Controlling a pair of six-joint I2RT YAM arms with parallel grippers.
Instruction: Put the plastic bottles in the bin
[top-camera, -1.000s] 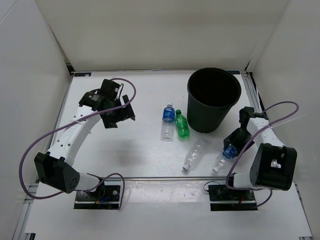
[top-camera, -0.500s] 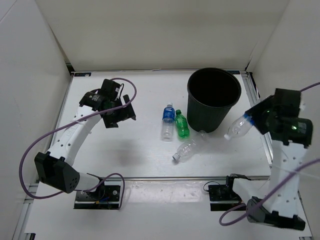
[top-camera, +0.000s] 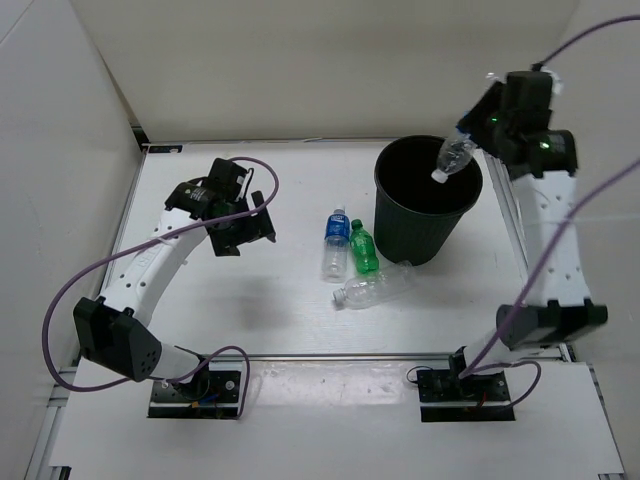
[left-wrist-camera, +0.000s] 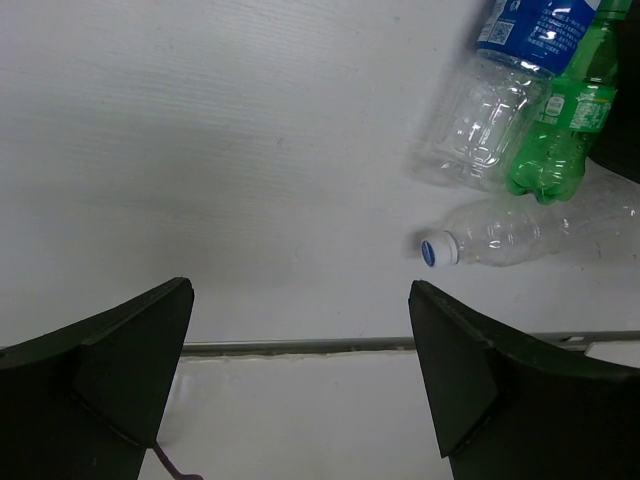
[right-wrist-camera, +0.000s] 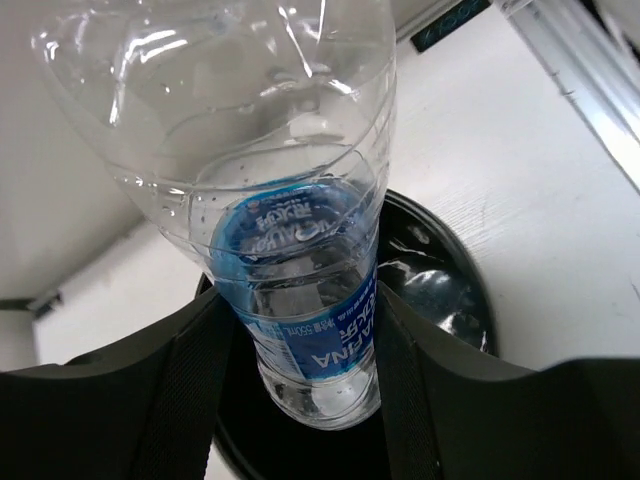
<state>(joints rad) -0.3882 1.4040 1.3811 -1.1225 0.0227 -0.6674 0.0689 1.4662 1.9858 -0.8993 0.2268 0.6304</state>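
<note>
The black bin (top-camera: 428, 200) stands at the back right of the table. My right gripper (top-camera: 478, 138) is raised over its rim and shut on a clear blue-labelled bottle (top-camera: 452, 157), cap pointing down over the opening; the right wrist view shows the bottle (right-wrist-camera: 300, 250) between the fingers (right-wrist-camera: 190, 390) with the bin (right-wrist-camera: 450, 290) below. On the table lie a blue-labelled bottle (top-camera: 335, 243), a green bottle (top-camera: 363, 249) and a clear bottle (top-camera: 372, 290). My left gripper (top-camera: 243, 232) is open and empty, left of them; its wrist view shows the clear bottle (left-wrist-camera: 520, 238), the green one (left-wrist-camera: 560, 130) and the blue-labelled one (left-wrist-camera: 500, 90).
White walls enclose the table on three sides. A metal rail (top-camera: 330, 355) runs along the front edge. The clear bottle lies against the foot of the bin. Purple cables loop from both arms.
My right arm has swung up and back, carrying the blue-labelled bottle from beside the bin to above its opening. The clear bottle on the table rolled slightly left. The left arm barely moved.
</note>
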